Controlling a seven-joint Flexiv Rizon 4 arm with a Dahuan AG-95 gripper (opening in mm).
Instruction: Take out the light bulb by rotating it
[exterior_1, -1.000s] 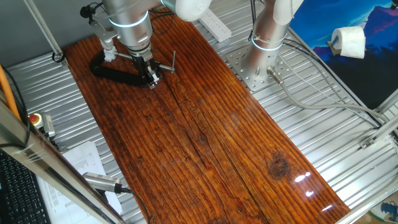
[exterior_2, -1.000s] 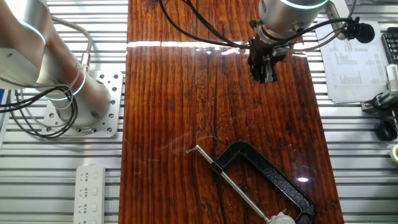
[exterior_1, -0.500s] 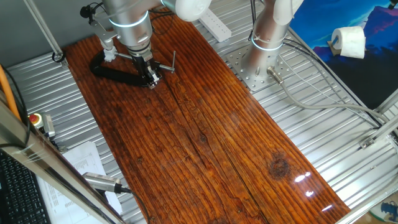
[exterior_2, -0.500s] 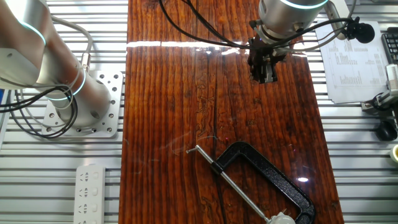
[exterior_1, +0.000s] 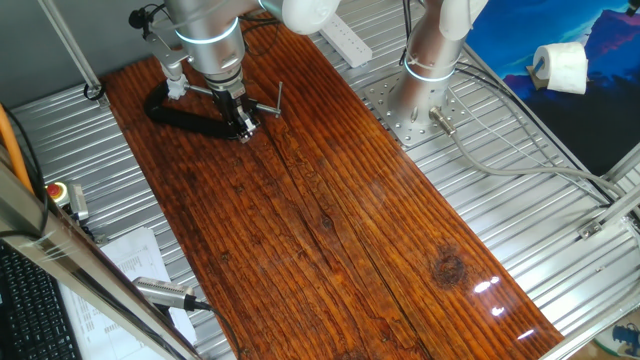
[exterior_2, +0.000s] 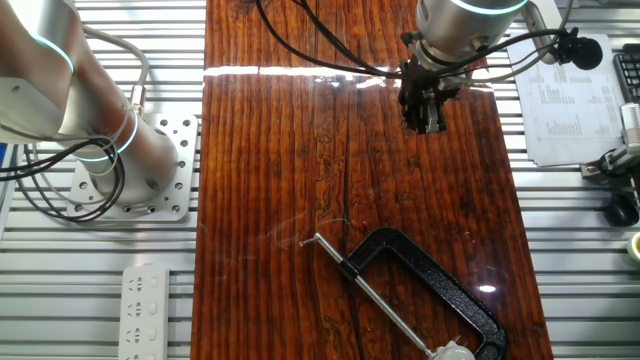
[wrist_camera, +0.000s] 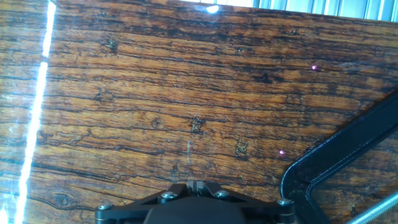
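The wooden table (exterior_2: 300, 150) is bare under the pincer (exterior_2: 423, 120), fingers seemingly pressed together, empty. Well away at the clamp's (exterior_2: 440, 285) end sits the bulb (exterior_2: 452, 351): light, fragile, slippery glass, best gripped gently around its rounded body

The silver-grey arm (exterior_1: 205, 35) wears a glowing cyan ring, trails black cables, and ends in a small black claw (exterior_2: 424, 108) with screw heads.
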